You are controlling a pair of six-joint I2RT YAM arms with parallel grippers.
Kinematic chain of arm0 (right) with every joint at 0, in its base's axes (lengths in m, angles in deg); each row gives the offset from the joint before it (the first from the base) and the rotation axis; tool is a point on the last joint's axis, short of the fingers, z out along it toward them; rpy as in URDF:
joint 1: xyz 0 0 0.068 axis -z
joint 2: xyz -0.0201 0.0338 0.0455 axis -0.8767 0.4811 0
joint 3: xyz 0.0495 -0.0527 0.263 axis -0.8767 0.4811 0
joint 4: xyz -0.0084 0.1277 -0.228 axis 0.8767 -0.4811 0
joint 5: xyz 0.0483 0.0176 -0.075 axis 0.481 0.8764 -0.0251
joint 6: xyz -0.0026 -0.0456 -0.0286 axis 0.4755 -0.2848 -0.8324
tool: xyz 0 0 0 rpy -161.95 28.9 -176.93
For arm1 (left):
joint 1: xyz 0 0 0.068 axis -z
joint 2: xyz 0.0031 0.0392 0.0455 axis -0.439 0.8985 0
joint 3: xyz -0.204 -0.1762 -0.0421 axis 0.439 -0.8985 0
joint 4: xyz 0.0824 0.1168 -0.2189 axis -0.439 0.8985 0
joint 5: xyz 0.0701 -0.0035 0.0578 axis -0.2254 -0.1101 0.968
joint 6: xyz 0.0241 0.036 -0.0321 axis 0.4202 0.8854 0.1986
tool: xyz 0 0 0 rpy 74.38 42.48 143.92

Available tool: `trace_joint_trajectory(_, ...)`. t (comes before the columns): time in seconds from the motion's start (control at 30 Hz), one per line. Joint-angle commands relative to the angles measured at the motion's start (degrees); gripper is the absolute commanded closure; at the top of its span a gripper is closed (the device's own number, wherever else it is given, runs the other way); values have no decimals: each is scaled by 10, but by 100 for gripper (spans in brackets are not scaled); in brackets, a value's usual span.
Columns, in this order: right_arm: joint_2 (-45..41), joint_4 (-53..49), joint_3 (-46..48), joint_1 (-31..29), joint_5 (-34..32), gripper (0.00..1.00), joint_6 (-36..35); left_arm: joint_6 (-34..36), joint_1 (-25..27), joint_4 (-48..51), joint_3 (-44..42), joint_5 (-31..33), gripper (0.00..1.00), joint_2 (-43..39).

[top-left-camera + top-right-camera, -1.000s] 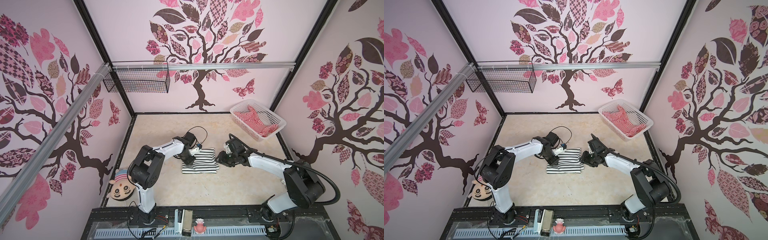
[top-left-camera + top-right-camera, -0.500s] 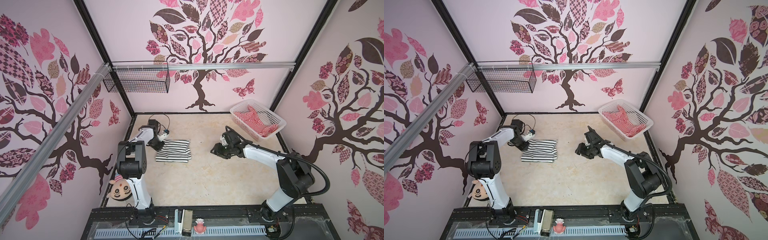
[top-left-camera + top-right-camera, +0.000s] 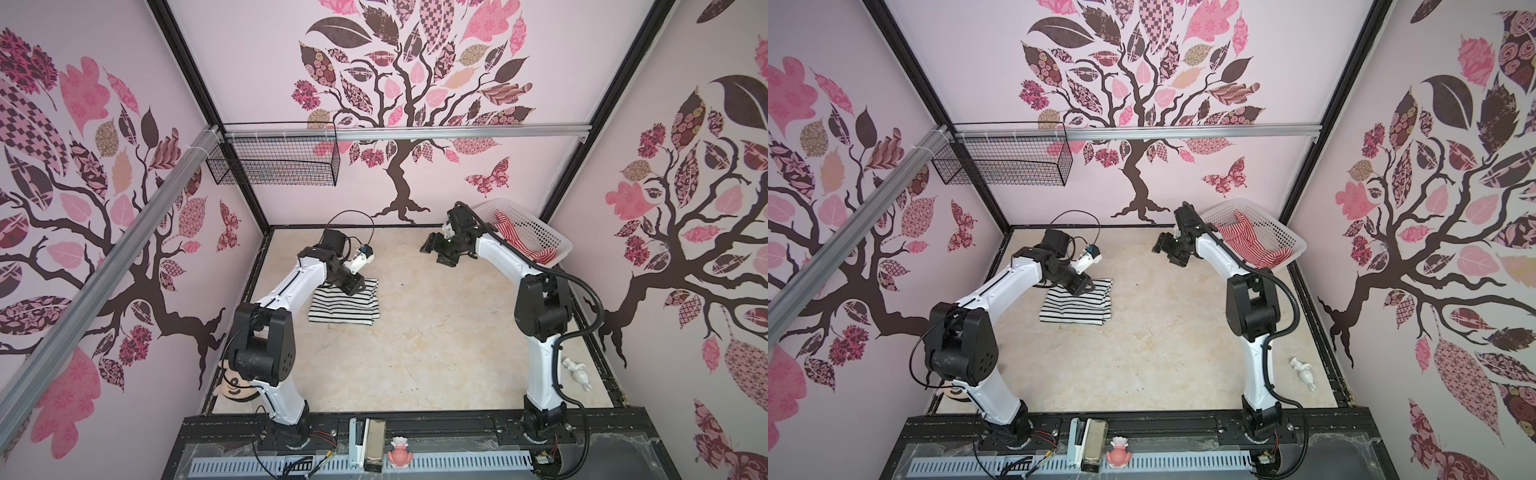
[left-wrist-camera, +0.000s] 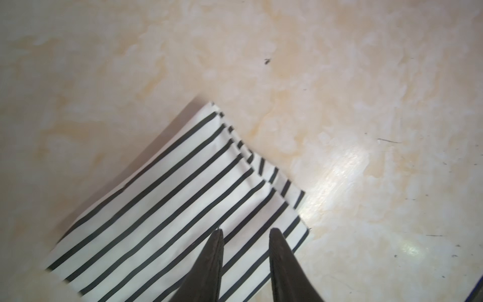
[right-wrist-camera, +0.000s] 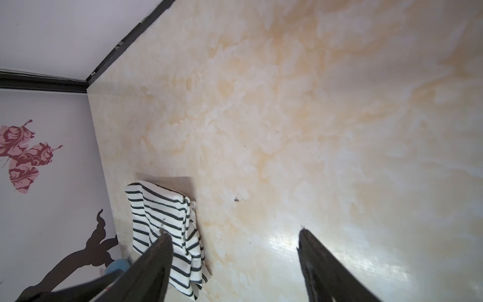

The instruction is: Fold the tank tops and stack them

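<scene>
On the table (image 3: 415,353) a folded black-and-white top (image 3: 345,309) is laid. The left gripper (image 4: 246,231) is held narrowly parted over it, the right gripper (image 5: 232,231) wide and empty, well apart.

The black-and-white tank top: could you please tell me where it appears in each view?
In a top view: black-and-white tank top left of centre.
In a top view: likewise left of centre.
Left wrist: lower middle.
Right wrist: lower left.
Shared landmark: the marbled table.

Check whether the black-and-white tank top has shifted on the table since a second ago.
Yes. In both top views the black-and-white tank top has slid left, farther away from the white basket, which stays at the back right.
</scene>
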Motion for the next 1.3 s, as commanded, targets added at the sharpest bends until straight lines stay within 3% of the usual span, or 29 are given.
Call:
trace_joint_trajectory(0.0,86,-180,-138,-4,-21,22,-29,-67,-19,-49,-36,-61,67,1)
trace_joint_trajectory(0.13,202,-359,-347,-1,-52,21,-43,-72,-19,-61,-55,-74,67,-15)
trace_joint_trajectory(0.23,206,-422,-376,-4,-65,21,-53,-56,-19,-22,-33,-62,67,-16)
trace_joint_trajectory(0.4,99,-365,-272,1,-47,21,-49,-42,-19,-13,-53,-43,67,-41)
trace_joint_trajectory(0.57,56,-393,-254,5,-37,21,-66,-72,-19,-36,-84,-31,66,-56)
trace_joint_trajectory(0.63,16,-372,-206,3,-42,21,-65,-93,-17,-38,-75,-30,66,-48)
trace_joint_trajectory(0.83,-194,-109,91,5,-22,20,-21,-96,23,-12,-16,-5,66,8)
trace_joint_trajectory(0.9,-233,-64,144,7,-16,20,-16,-89,44,-8,-2,7,66,33)
trace_joint_trajectory(1.1,-305,0,240,10,-14,20,3,-82,80,-12,23,67,67,92)
trace_joint_trajectory(1.27,-351,-6,245,12,-50,20,2,-60,79,33,44,105,68,143)
